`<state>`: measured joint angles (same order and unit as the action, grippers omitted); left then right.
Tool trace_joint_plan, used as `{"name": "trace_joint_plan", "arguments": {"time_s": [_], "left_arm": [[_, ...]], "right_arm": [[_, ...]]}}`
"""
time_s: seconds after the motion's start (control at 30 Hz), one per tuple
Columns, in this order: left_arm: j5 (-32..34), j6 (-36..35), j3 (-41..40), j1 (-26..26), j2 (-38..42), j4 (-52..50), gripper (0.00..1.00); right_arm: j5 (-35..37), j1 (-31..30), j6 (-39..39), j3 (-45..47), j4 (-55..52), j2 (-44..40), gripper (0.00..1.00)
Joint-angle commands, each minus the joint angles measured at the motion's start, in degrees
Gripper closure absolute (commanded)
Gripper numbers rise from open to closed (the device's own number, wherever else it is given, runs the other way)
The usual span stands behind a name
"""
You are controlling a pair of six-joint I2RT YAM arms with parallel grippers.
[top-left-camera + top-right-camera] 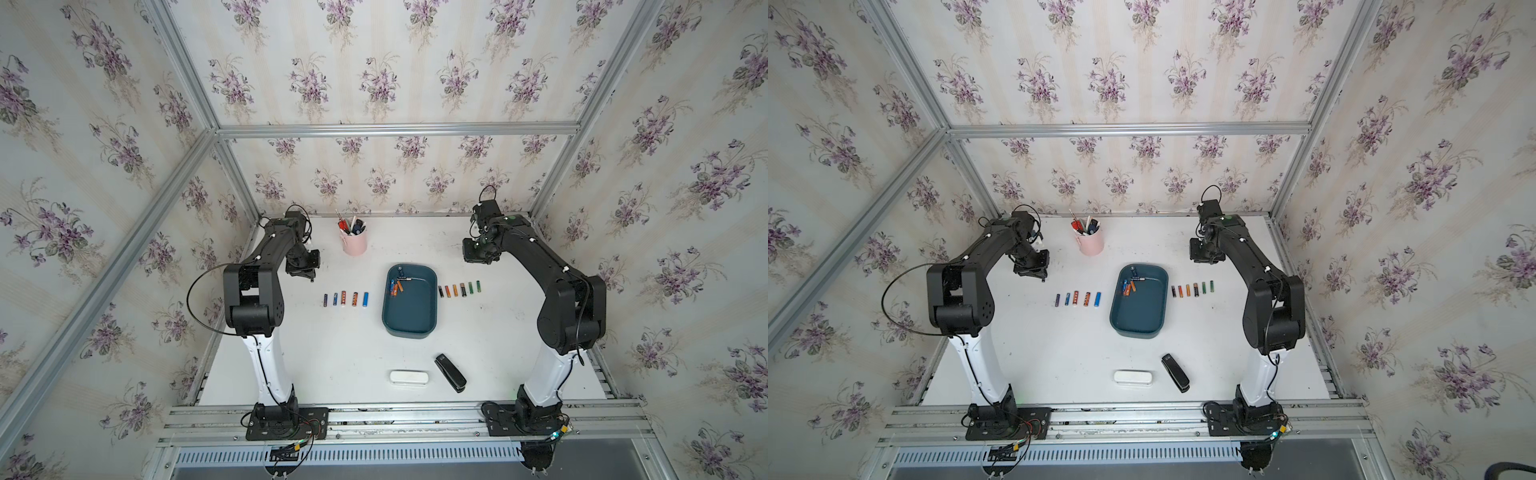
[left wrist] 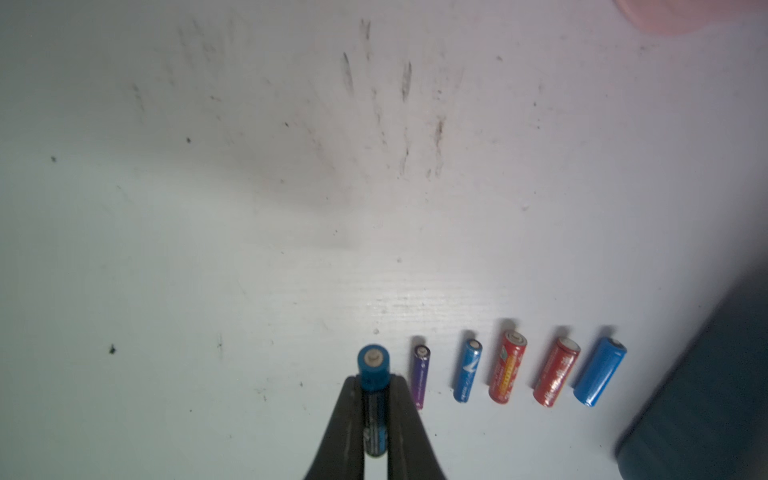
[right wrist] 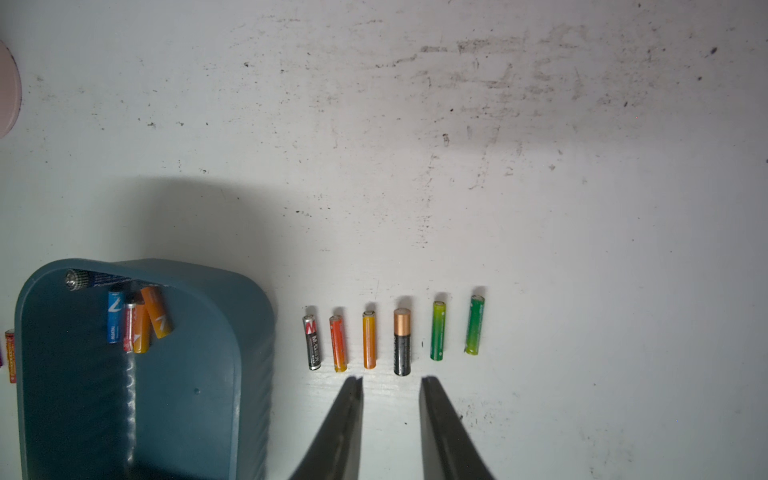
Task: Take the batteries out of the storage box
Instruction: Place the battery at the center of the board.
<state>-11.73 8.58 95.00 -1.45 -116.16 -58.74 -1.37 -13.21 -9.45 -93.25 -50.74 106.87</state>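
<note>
The left fingers (image 2: 343, 428) clamp a blue-capped battery (image 2: 374, 365). Recommended: set it parallel beside the purple battery (image 2: 420, 376); the right fingers (image 3: 343, 436) stand narrowly parted, empty.

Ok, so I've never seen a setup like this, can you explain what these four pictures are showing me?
It is a robot with two black and white arms bolted at the edge of a white table, each ending in a two-fingered gripper. Two pictures look down on the whole scene from above, side by side. The other two come from small cameras on the arms' wrists, looking along the fingers.

On the table sits a teal storage box with a few batteries inside. A row of five batteries lies on its left, a row of six on its right. There is also a pink cup of pens, a white case and a black stapler.

The left gripper is shut on a blue and black battery. The right gripper is open and empty.
</note>
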Motion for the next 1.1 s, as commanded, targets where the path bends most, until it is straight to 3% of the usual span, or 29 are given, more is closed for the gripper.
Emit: {"name": "trace_joint_plan", "arguments": {"time_s": [0.0, 0.27, 1.07], "left_arm": [[-1.5, 1.2, -4.3, 1.2, 2.6, 1.7, 0.9], [-1.5, 1.9, -12.9, 1.6, 4.9, 5.0, 0.9], [0.1, 0.0, -13.6, 1.6, 0.7, 5.6, 0.91]], "right_arm": [[-0.7, -0.4, -0.9, 0.7, 1.5, -0.8, 0.71], [-0.7, -1.6, -1.1, 3.8, 3.3, -1.7, 0.71], [-0.2, -1.9, -1.3, 3.5, 3.2, -0.7, 0.7]]}}
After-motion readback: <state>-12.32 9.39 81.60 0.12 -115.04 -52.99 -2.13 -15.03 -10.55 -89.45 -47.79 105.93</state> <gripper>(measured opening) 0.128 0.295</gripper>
